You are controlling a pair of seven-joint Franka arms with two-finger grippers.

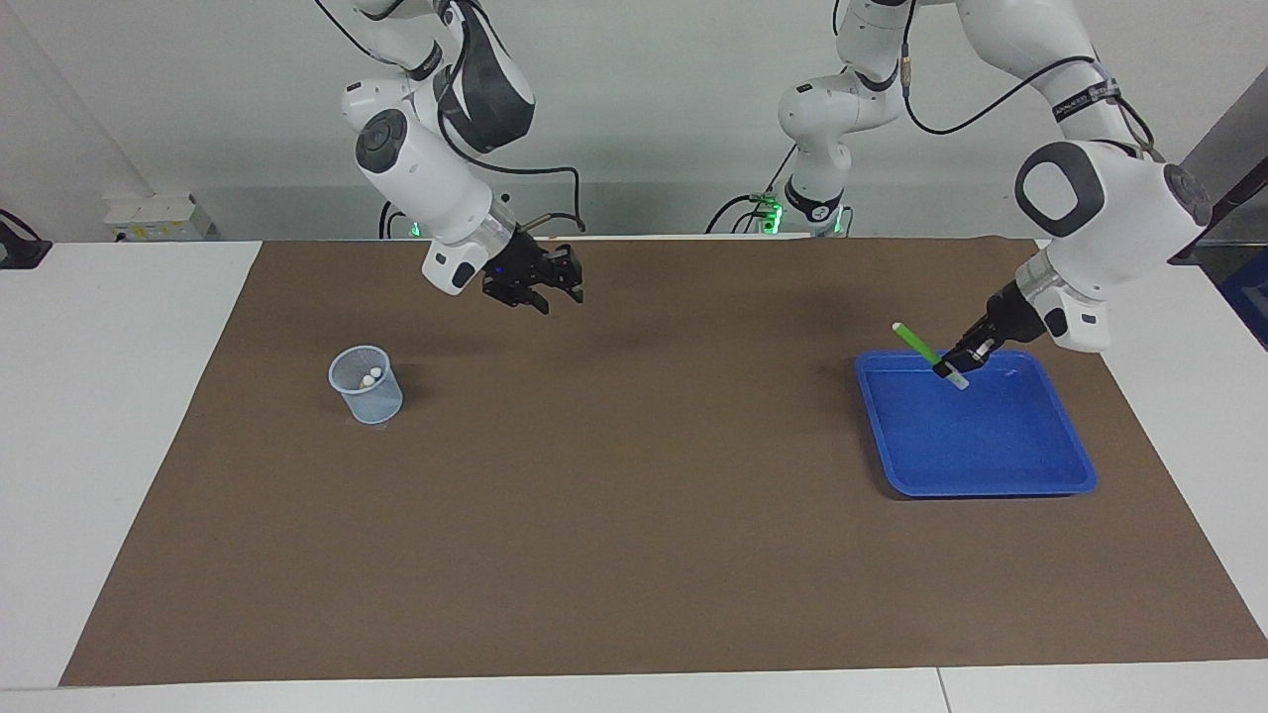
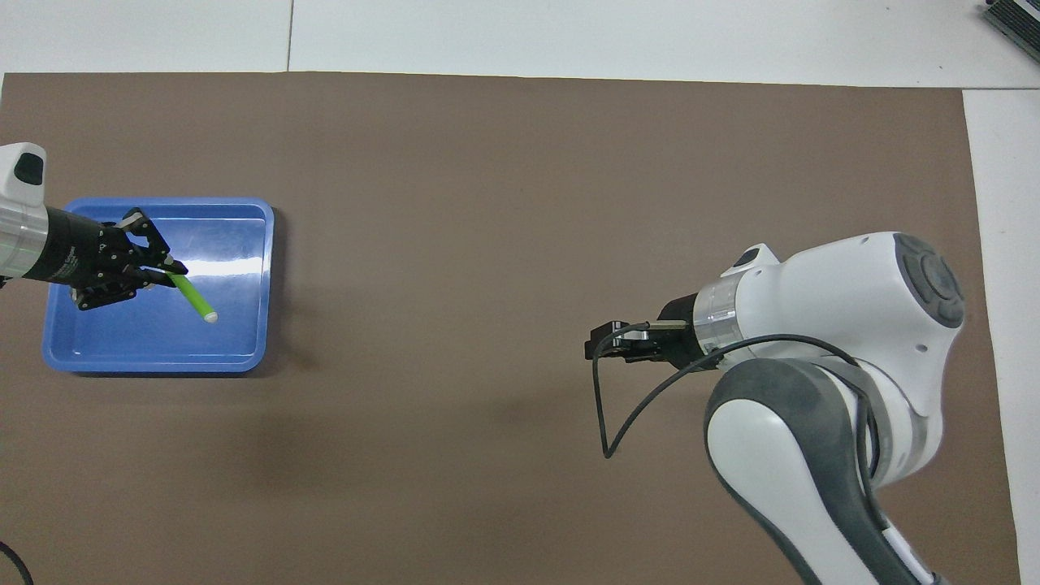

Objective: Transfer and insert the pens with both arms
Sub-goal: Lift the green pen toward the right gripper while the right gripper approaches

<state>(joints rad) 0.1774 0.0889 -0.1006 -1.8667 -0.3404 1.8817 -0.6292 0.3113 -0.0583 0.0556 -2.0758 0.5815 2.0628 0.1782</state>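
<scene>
The right gripper [image 1: 540, 289] hangs over bare mat nearer the robots than the cup [image 1: 366, 384], its fingers spread and holding nothing. The overhead view shows it jutting out past the arm's bulky white casing, and that arm hides the cup there altogether.

The left gripper [image 1: 964, 358] is above the blue tray [image 1: 1030, 480], over its middle, pinching the green pen [image 1: 919, 346] close to one end. The pen is clear of the tray floor and tilted, its pale tip pointing up and toward the cup's end of the table. In the overhead view the same pen [image 2: 192, 296] lies wholly within the tray's outline [image 2: 236, 361].

The tray is glossy moulded plastic, rectangular, with rounded corners and a raised rim. The cup is a translucent bluish mesh beaker, tapered; two pale pen ends [image 1: 369, 377] show inside it, colours not discernible.

The brown mat [image 1: 634, 555] is matte and flat, open between cup and tray.
</scene>
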